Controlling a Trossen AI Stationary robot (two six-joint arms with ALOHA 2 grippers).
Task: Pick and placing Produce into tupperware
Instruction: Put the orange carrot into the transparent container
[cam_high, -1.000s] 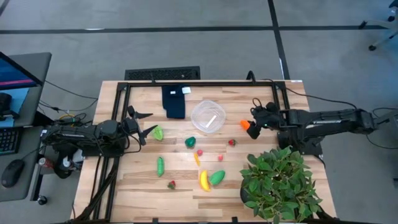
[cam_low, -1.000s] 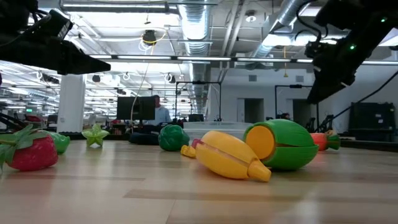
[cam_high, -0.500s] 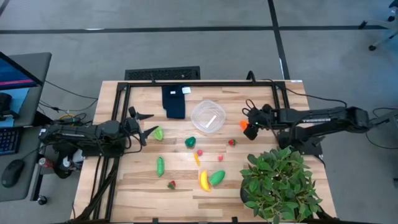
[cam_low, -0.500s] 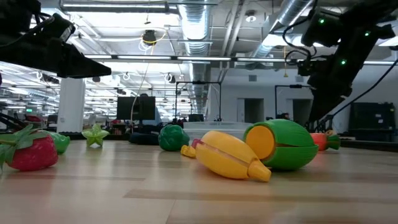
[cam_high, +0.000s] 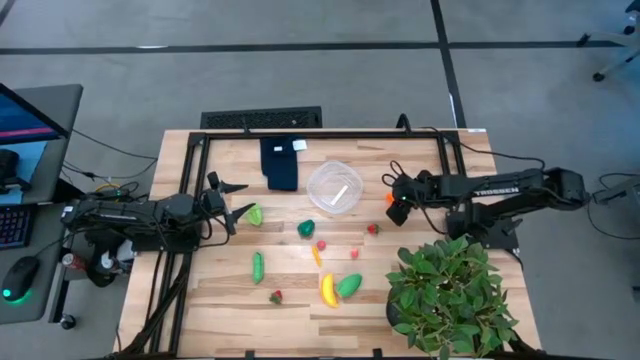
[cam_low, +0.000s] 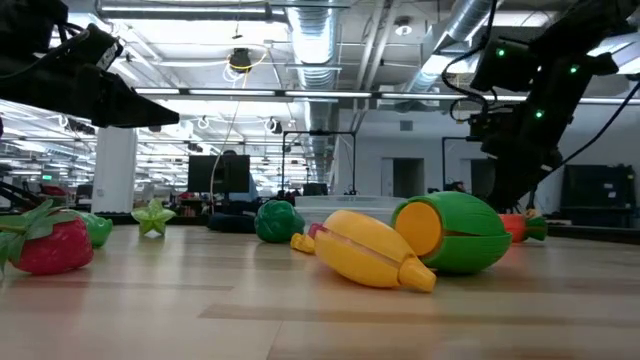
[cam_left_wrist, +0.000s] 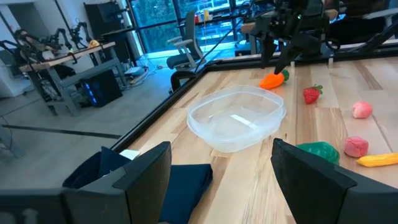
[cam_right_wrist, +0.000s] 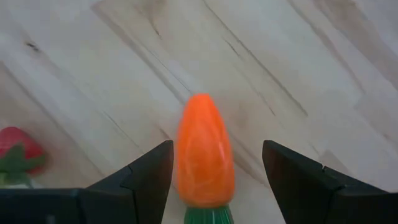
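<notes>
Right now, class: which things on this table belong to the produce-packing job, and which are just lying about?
Job: carrot between the open right tool; banana; strawberry; clear tupperware, empty.
Lying about: blue cloth; potted plant.

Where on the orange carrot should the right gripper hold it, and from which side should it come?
Probably at the thick orange middle of the carrot, coming from above. It lies flat on the table, and the open right gripper already has one finger on each long side. Closing across this width looks safer than at the narrow tip or the green top.
</notes>
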